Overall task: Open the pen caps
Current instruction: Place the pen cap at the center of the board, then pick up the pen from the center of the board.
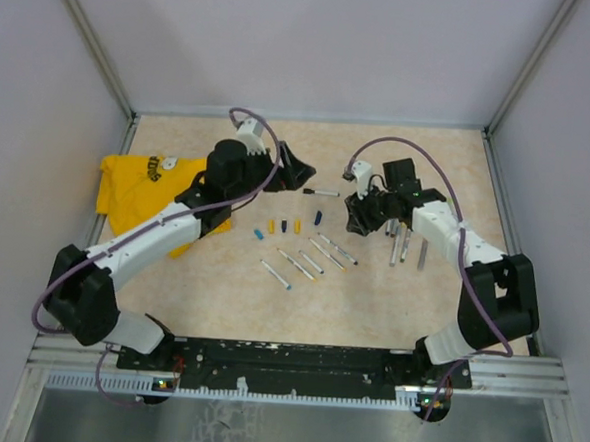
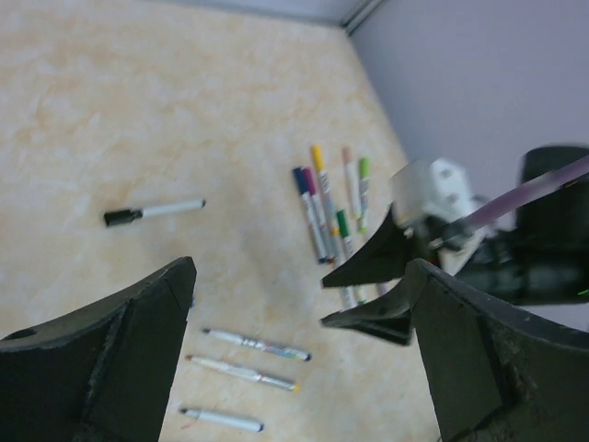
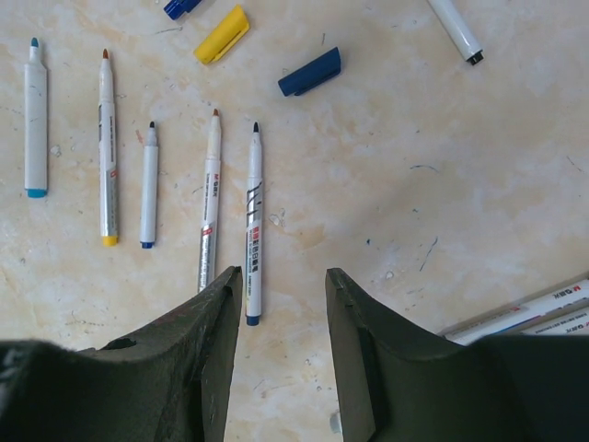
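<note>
Several loose pen caps lie mid-table: a blue cap (image 1: 258, 233), a yellow cap (image 1: 272, 225) and a dark blue cap (image 1: 318, 218). The right wrist view shows the yellow cap (image 3: 222, 35) and the dark blue cap (image 3: 310, 73). Several uncapped pens (image 1: 313, 261) lie in a row below them, also in the right wrist view (image 3: 253, 221). A black-capped pen (image 1: 322, 193) lies between the grippers and shows in the left wrist view (image 2: 152, 212). My left gripper (image 1: 298, 169) (image 2: 302, 272) is open and empty, to that pen's left. My right gripper (image 1: 358, 217) (image 3: 282, 276) is open and empty above the uncapped pens.
Several capped pens (image 1: 406, 243) lie to the right of my right gripper and show in the left wrist view (image 2: 327, 207). A yellow cloth (image 1: 137, 186) lies at the left under my left arm. Walls close in the table at the back and sides.
</note>
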